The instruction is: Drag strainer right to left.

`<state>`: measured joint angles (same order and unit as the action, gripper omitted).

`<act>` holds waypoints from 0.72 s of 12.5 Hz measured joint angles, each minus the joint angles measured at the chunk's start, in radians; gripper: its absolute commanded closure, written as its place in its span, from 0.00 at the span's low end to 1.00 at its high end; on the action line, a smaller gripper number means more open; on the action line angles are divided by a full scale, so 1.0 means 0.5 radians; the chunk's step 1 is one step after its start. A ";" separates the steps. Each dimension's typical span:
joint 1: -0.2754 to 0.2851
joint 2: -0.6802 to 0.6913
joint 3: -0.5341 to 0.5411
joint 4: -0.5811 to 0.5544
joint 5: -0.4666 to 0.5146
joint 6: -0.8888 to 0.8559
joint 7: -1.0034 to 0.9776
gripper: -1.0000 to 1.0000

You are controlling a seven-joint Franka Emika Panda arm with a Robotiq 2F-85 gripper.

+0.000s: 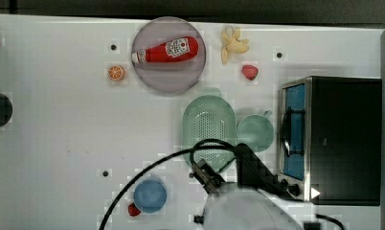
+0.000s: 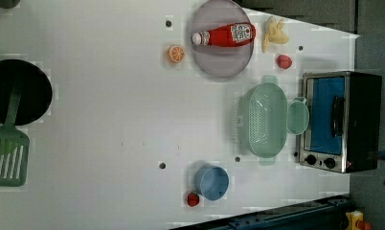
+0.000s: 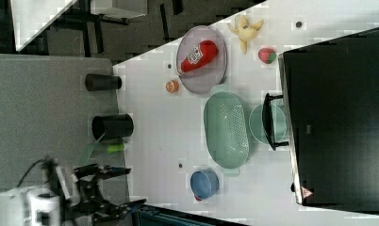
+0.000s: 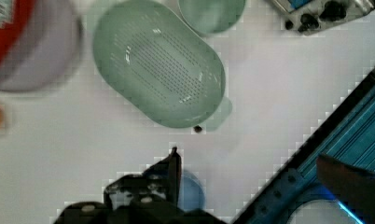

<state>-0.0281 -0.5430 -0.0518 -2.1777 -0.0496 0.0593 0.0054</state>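
Right view: strainer point(image 3: 226, 129) lies well apart from the wide-spread gripper point(image 3: 126, 187).

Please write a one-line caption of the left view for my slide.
Mint-green strainer on a white table, between a green mug and open space, near a toaster oven.
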 measured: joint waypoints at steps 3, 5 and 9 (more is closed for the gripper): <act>-0.011 0.010 0.004 0.020 -0.014 0.172 0.005 0.00; 0.012 0.187 -0.001 -0.043 0.002 0.422 0.096 0.00; 0.023 0.823 0.037 -0.367 -0.041 1.084 0.580 0.00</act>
<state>-0.0164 -0.1313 -0.0331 -2.3613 -0.0699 0.6011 0.2954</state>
